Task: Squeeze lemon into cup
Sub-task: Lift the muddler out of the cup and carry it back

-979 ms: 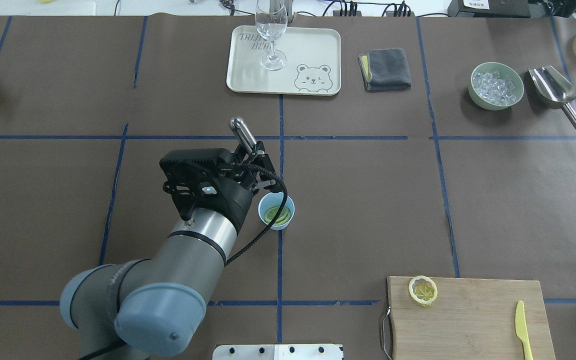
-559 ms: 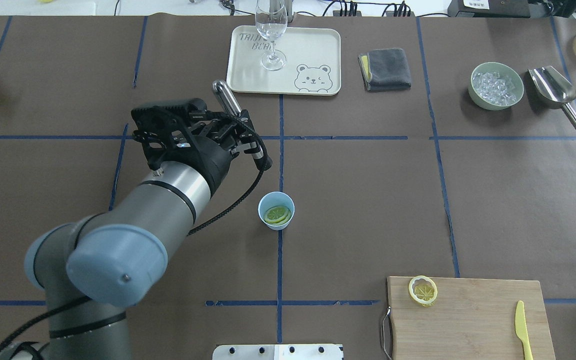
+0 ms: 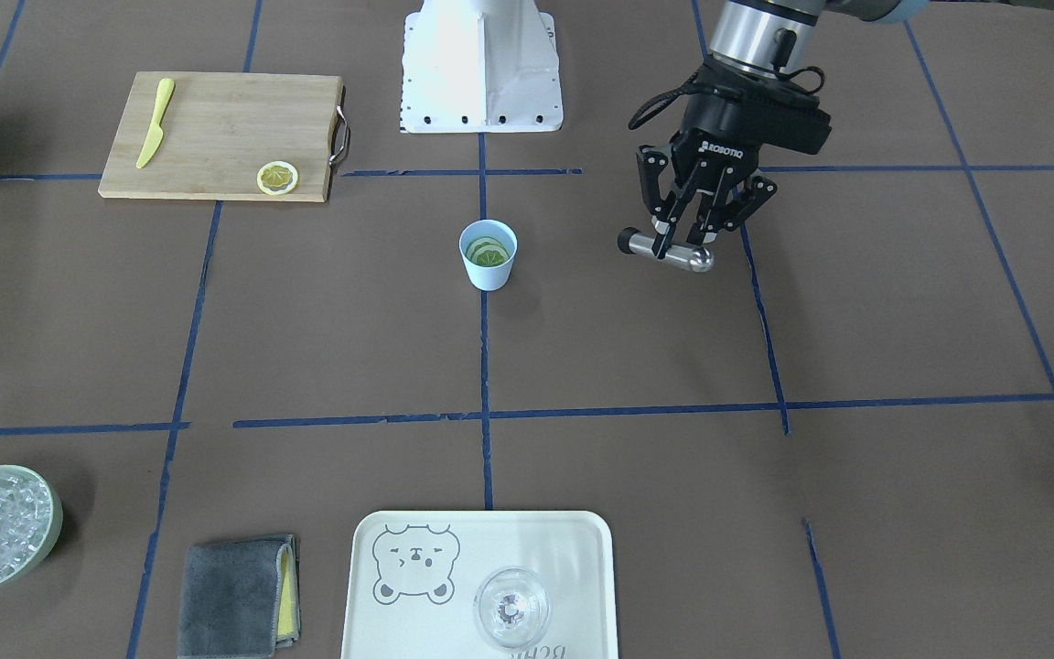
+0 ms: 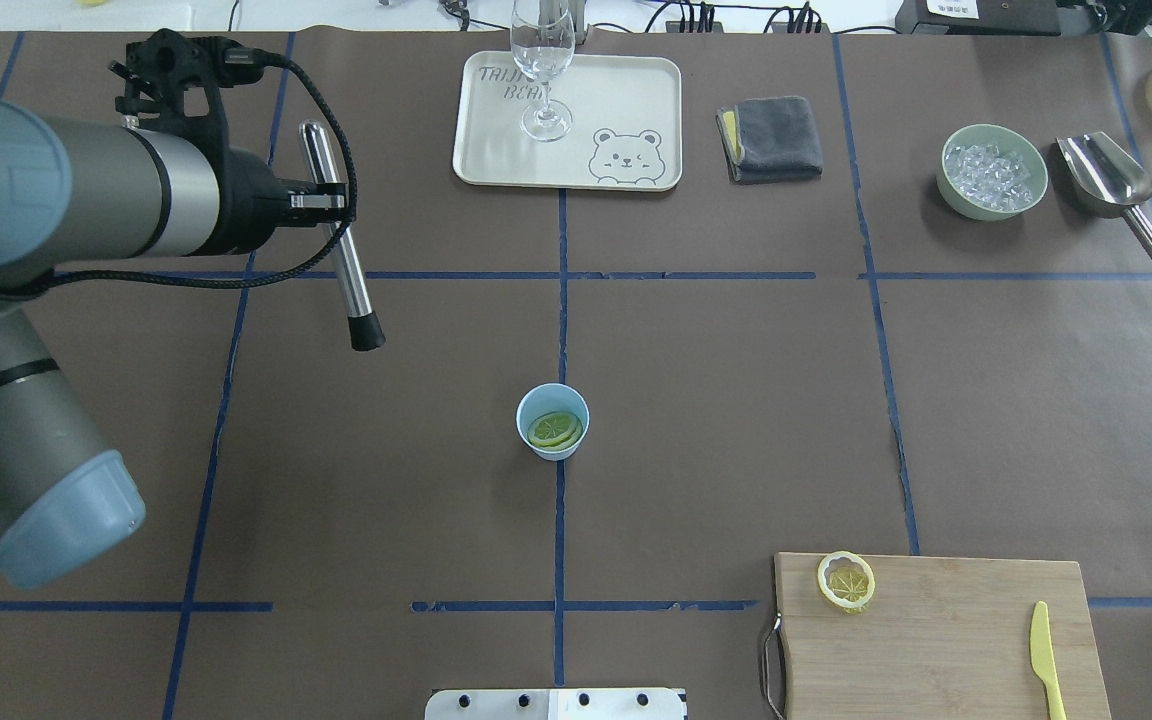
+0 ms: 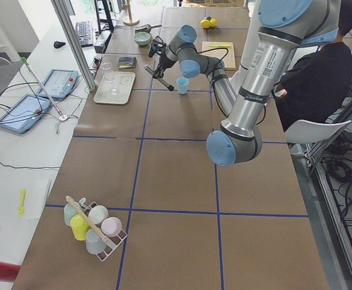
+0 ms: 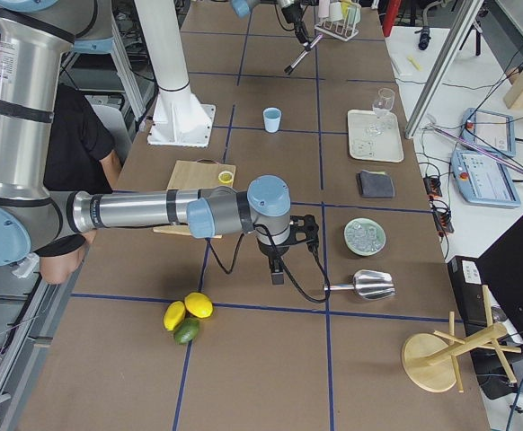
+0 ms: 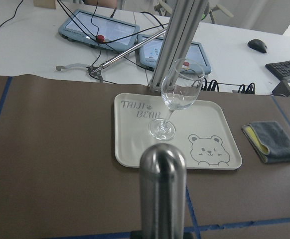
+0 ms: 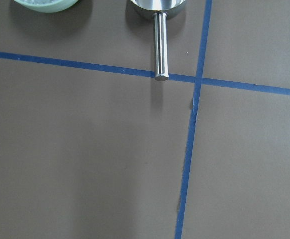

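Left hand (image 4: 324, 200): upper left of the overhead view, pinching a steel rod (image 4: 346, 268) near its middle. The rod is off the surface (image 4: 736, 400), with its black tip toward the frame's centre.
Right hand (image 6: 278, 272): seen only in the right-side view, well above the surface beside the steel scoop (image 6: 369, 285) (whether spread or pressed together cannot be told from there).
Cup (image 4: 553, 452): centre of the overhead view, upright on a blue tape line, well apart from the left hand.
Lemon (image 4: 554, 430): slices lie inside the cup, below its rim. One more slice (image 4: 846, 582) lies on the wooden board (image 4: 946, 640) at lower right, near its upper left corner.
Knife (image 4: 1044, 655): yellow, flat on the board's right side.
Tray (image 4: 636, 100): top centre, carrying an upright clear glass (image 4: 542, 60).
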Robot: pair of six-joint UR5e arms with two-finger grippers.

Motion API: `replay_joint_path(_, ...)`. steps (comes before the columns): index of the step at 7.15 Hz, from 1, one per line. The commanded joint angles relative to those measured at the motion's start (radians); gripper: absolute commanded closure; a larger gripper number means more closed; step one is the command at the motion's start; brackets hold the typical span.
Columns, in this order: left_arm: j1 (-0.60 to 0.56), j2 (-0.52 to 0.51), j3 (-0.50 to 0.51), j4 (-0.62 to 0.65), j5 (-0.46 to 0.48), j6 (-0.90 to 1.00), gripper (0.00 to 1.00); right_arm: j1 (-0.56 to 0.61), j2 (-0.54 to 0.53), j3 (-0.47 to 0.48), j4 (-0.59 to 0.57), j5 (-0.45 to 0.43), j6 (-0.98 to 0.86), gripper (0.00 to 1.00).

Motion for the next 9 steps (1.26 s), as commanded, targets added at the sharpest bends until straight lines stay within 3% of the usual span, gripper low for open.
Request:
replay_joint_path(1,-0.070,0.007,0.009,0.222,-0.129,0.175,1.00,0.005,0.003,-0.025,-0.031,-0.008,-0.038,0.00)
replay_joint_path(2,-0.099,0.016,0.018,0.311,-0.142,0.262,1.00,0.011,0.027,-0.023,-0.101,-0.006,-0.094,0.00)
replay_joint_path(4,-0.174,0.080,0.073,0.392,-0.339,0.408,1.00,0.039,0.132,-0.026,-0.280,-0.008,-0.183,0.00)
replay_joint_path(7,-0.243,0.189,0.244,0.387,-0.554,0.417,1.00,0.044,0.144,-0.026,-0.286,0.007,-0.185,0.00)
replay_joint_path(9,-0.239,0.198,0.369,0.375,-0.553,0.441,1.00,0.047,0.142,-0.025,-0.284,0.008,-0.180,0.00)
